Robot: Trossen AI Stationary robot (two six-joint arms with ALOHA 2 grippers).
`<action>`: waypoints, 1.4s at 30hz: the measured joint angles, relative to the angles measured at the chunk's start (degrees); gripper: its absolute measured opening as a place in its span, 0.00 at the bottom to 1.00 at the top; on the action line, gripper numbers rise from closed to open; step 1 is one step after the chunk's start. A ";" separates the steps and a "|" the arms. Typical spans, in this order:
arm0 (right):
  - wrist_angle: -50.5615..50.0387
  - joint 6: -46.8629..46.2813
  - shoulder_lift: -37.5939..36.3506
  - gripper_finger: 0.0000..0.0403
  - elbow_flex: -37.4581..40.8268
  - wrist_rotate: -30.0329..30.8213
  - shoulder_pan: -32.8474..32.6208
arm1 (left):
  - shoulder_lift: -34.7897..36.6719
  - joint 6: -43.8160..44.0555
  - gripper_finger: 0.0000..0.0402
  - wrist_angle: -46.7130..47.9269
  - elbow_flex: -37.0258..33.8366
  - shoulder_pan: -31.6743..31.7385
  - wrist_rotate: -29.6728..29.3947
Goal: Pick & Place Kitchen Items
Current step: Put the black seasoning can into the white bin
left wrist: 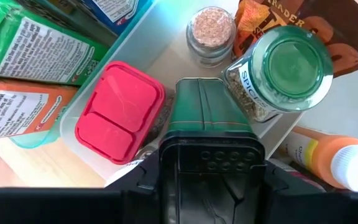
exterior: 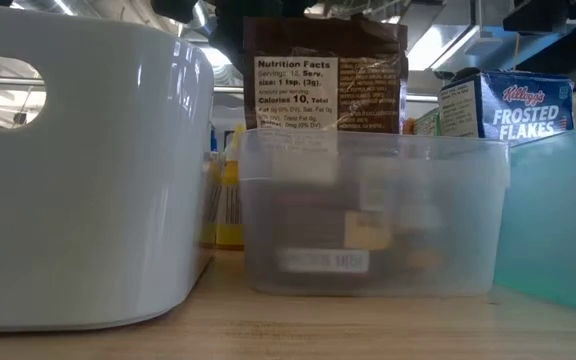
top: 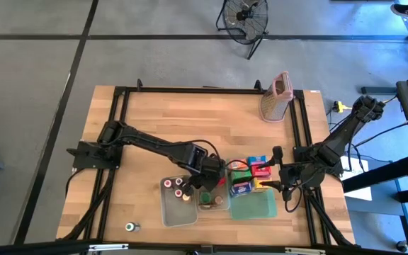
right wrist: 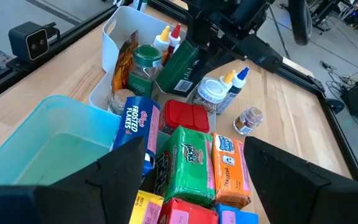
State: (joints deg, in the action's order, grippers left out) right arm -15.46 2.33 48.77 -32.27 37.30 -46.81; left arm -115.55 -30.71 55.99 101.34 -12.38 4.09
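My left gripper (top: 214, 176) is over the small clear tub (top: 213, 200), shut on a dark green carton (left wrist: 205, 109), also visible in the right wrist view (right wrist: 182, 65). In that tub are a red-lidded box (left wrist: 120, 112), a green-lidded spice jar (left wrist: 284, 65) and a small shaker jar (left wrist: 211, 28). Beside the tub, blue, green and orange cartons (right wrist: 188, 158) stand in the teal tray. My right gripper (right wrist: 191, 186) hangs open above these cartons, near the table's right edge (top: 278, 183), touching nothing. My left gripper pinches the dark green carton by its upper end (left wrist: 207, 134) between the two fingers, coming from above and slanting down. The carton is tilted, its lower end (left wrist: 197, 87) down among the jars in the clear tub. Whether that end rests on the tub floor, I cannot tell.
A larger white tub (top: 178, 202) with small bottles stands left of the clear one, and a teal tray (top: 255, 205) lies to its right. The metal grater (top: 276, 95) stands at the far edge. A lone small jar (top: 131, 227) sits near the front edge.
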 joint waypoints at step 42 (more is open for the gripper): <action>-2.38 -0.61 0.00 0.68 0.00 -0.38 -0.15 | 0.66 -0.88 0.33 3.12 4.84 0.00 -4.80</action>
State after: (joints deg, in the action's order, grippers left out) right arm -17.84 1.72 48.77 -32.27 36.92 -46.95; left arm -114.89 -31.59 59.11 106.18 -12.38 -0.71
